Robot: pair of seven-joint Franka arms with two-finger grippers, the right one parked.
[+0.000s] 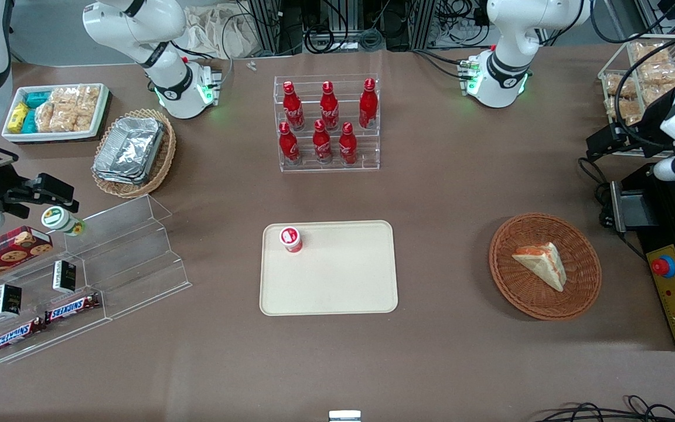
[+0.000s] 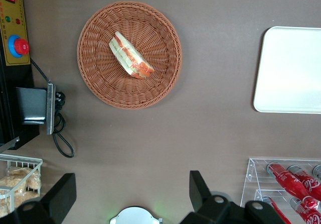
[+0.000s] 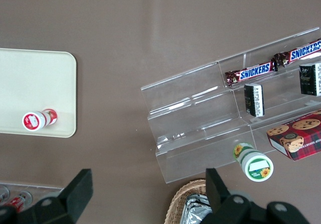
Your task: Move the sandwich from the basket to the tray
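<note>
The sandwich (image 1: 542,264), a pale wedge with orange-red filling, lies in the round reddish-brown basket (image 1: 513,287) toward the working arm's end of the table. Both also show in the left wrist view, sandwich (image 2: 130,56) and basket (image 2: 155,78). The cream tray (image 1: 337,281) lies mid-table, also seen in the left wrist view (image 2: 291,73), with a small red-capped bottle (image 1: 291,238) on it. My left gripper (image 1: 601,145) hangs high above the table, farther from the front camera than the basket. It is open and empty (image 2: 129,194).
A clear rack of red cola bottles (image 1: 326,126) stands farther from the front camera than the tray. A black box with a red button (image 1: 674,287) lies beside the basket. A clear stepped shelf (image 1: 109,258), a tan foil-tray basket (image 1: 132,149) and a snack tray (image 1: 56,111) are toward the parked arm's end.
</note>
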